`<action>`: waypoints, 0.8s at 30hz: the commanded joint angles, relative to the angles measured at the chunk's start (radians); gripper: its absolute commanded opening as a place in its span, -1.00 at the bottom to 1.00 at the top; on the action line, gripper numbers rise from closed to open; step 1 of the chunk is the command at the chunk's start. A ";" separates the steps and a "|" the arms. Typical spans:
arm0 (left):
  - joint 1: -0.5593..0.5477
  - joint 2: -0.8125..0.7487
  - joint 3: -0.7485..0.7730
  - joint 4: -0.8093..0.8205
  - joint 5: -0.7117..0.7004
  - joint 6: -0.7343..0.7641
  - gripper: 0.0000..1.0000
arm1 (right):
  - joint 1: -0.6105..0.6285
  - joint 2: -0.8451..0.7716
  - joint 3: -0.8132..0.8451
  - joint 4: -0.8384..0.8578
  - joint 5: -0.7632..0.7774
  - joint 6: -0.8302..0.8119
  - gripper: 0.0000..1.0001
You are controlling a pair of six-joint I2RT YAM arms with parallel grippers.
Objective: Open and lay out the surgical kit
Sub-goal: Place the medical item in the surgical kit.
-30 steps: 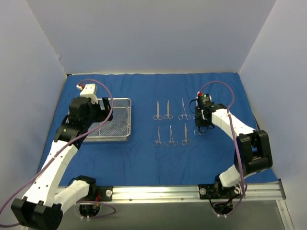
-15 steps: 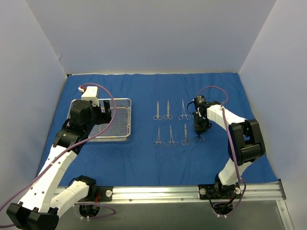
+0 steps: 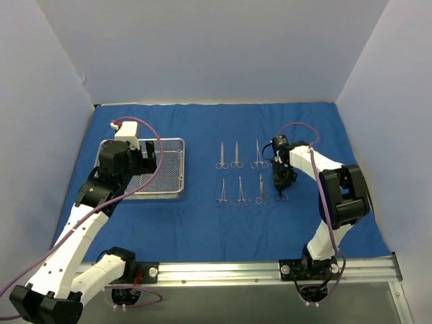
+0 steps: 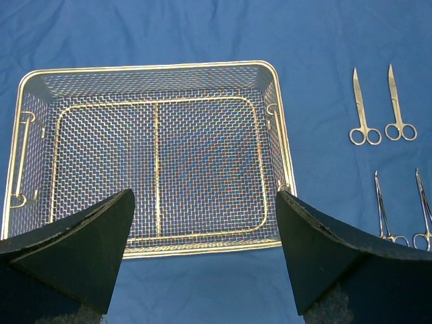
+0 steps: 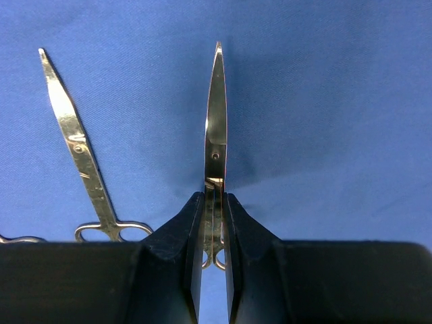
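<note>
The royal-blue cloth (image 3: 202, 223) lies spread flat over the table. The silver wire-mesh tray (image 3: 172, 192) stands on its left part and is empty; it also shows in the left wrist view (image 4: 148, 67). Several steel ring-handled instruments (image 3: 237, 155) lie in two rows in the middle of the cloth. My left gripper (image 4: 206, 223) is open and empty over the tray's near rim. My right gripper (image 5: 214, 202) is shut on one instrument (image 5: 216, 121), tip pointing away, low over the cloth at the right end of the near row (image 3: 279, 192). Whether it touches the cloth I cannot tell.
A neighbouring instrument (image 5: 81, 162) lies just left of the held one. Two pairs of instruments (image 4: 362, 115) lie right of the tray. White walls enclose the table on three sides. A metal rail (image 3: 270, 270) runs along the near edge.
My right gripper has moved left and nearer with the instrument, down to the right end of the near row. My left gripper shifted slightly over the tray, then stayed still.
</note>
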 commanded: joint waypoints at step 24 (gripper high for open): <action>0.008 0.021 -0.003 -0.005 0.000 0.013 0.89 | 0.012 -0.005 0.002 0.024 -0.010 -0.020 -1.00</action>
